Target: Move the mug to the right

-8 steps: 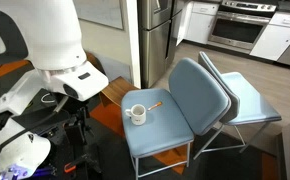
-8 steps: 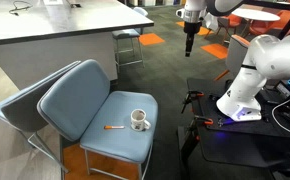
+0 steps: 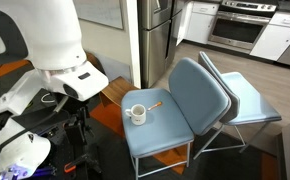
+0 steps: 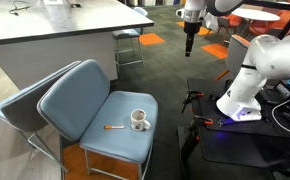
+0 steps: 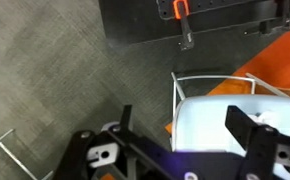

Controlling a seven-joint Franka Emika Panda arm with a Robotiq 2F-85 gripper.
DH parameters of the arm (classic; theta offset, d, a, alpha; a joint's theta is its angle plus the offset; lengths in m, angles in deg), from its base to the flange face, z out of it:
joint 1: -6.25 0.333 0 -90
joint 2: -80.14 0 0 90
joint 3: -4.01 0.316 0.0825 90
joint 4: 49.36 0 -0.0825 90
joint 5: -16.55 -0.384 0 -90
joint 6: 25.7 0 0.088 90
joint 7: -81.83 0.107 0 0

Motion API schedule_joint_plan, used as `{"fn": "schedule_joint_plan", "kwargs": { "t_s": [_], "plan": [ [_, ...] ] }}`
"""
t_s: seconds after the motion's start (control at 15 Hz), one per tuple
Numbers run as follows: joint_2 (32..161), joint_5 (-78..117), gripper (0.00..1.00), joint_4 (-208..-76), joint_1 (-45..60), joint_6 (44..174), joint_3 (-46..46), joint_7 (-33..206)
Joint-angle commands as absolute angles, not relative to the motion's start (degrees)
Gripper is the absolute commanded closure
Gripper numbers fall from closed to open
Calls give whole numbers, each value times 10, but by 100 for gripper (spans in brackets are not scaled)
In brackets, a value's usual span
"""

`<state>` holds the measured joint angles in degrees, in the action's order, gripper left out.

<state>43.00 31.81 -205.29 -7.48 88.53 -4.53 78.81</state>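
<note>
A blue chair [image 4: 100, 110] stands on a carpeted floor beside the white base of a robot arm [image 4: 247, 85]. The mug [image 3: 135, 113], small, white and dark inside, stands upright on the chair seat near its front edge, and both exterior views show it. A thin orange pencil [image 4: 113, 128] lies flat on the same seat, near the mug but not touching it. A second blue chair [image 3: 247, 100] is nested behind the first, and a long white counter [image 4: 45, 30] runs behind them.

In an exterior view the gripper [image 4: 189, 47] hangs high in the air, pointing straight down, well apart from the chair and the mug. The wrist view looks down on grey carpet and a dark stand with an orange clamp [image 5: 180, 10]. There the two dark fingers [image 5: 239, 125] are spread wide with nothing between them, and the mug is partly hidden behind the right one.

Judged from this, the task has barely started. Nothing is grasped and the mug is untouched. Left to do: bring the gripper over the seat, lower it onto the mug, close on it, then carry it to the right and set it down
</note>
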Motion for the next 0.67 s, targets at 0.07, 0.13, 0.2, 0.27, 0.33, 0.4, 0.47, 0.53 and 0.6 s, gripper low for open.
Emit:
{"fn": "schedule_joint_plan", "kwargs": {
  "t_s": [0.07, 0.13, 0.2, 0.27, 0.33, 0.4, 0.47, 0.53, 0.6],
  "plan": [
    [453, 304, 0, -2041, -56, 895, -42, 799],
    [467, 293, 0, -2036, -47, 903, -36, 810],
    [484, 278, 0, -2028, -33, 914, -31, 815],
    [505, 263, 0, -2019, -20, 928, -24, 823],
    [527, 245, 0, -2010, -6, 944, -18, 827],
    [556, 222, 0, -1999, 10, 965, -11, 835],
    [587, 200, 0, -1987, 23, 989, -4, 844],
    [622, 172, 0, -1971, 37, 1013, 3, 850],
    [659, 153, 0, -1958, 46, 1048, 11, 864]
  ]
}}
